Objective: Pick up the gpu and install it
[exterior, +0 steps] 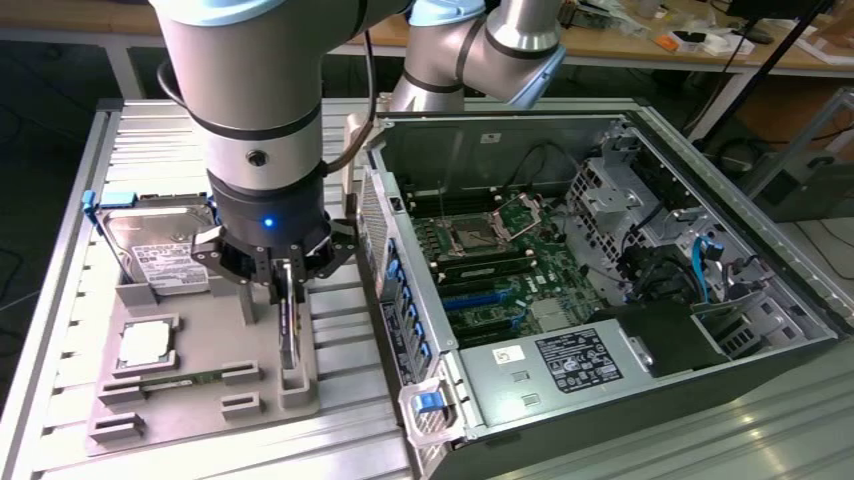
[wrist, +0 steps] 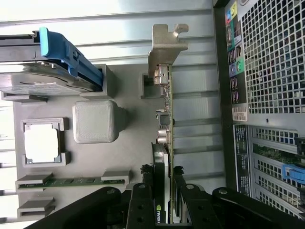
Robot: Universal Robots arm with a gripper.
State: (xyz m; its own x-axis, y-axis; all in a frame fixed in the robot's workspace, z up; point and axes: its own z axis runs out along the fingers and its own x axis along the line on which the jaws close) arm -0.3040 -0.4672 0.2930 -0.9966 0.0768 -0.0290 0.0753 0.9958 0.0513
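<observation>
The gpu (exterior: pixel 288 335) stands on its long edge in a grey fixture tray (exterior: pixel 200 400) on the ribbed metal bench (exterior: pixel 80 330), just beside the open computer case (exterior: pixel 601 280) and on the exterior view's left of it. The tool (exterior: pixel 286 285) comes straight down over the card, with its jaws clamped on the card's upper edge, one finger on each face.

In the wrist view the gpu (wrist: pixel 164 124) appears edge-on as a thin green line. Its silver end bracket (wrist: pixel 167 45) is at the far end, next to a slotted post of the tray (wrist: pixel 124 157). The tool (wrist: pixel 162 179) grips the card at the fan end, and a black finger (wrist: pixel 143 200) presses one side. Whether the card has risen from its slots cannot be told.

The tray also holds a hard drive (exterior: pixel 160 250) with a white label and a blue carrier (wrist: pixel 66 55), a square processor (exterior: pixel 144 343) in its pocket, and a narrow memory stick (exterior: pixel 180 381) lying flat between two small holders. All three are well apart from the tool.

The case lies on its side with the panel off, showing the motherboard (exterior: pixel 507 270) and, nearer the camera, the power supply (exterior: pixel 561 360). Its perforated rear wall (wrist: pixel 271 52) runs close alongside the gpu.
</observation>
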